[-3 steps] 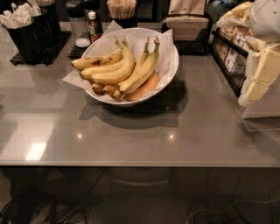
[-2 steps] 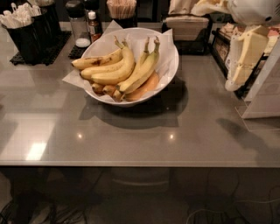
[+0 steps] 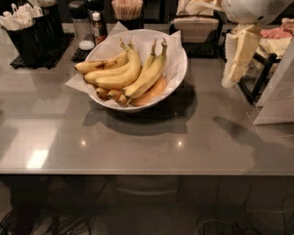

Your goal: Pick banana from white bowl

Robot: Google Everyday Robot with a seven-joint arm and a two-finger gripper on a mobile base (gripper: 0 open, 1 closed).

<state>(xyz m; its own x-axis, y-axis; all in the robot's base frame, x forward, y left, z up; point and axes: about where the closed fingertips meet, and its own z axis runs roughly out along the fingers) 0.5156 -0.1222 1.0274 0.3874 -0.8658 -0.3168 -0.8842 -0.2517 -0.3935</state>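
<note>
The white bowl (image 3: 182, 58) lined with crinkled white paper stands at the back middle of the grey table. It holds several bananas. The banana (image 3: 150, 74), long, slender and yellow, lies on the right side of the pile with its stem pointing up and back. A banana with a dark blotch (image 3: 102, 64) lies at the left, and short brown-ended ones (image 3: 110, 94) sit at the front. My cream-coloured gripper (image 3: 236, 62) hangs in the air to the right of the bowl, above the table, apart from the bowl and holding nothing.
A black caddy of white utensils (image 3: 28, 28) stands back left. Shakers (image 3: 81, 24), a bottle (image 3: 97, 25) and a stick holder (image 3: 128, 11) stand behind the bowl. A napkin box (image 3: 196, 26) is back right. A black wire rack (image 3: 260, 73) and a clear sign stand (image 3: 277, 102) stand at right.
My gripper has moved left from the right edge of the view toward the bowl. The bowl and bananas have not moved.
</note>
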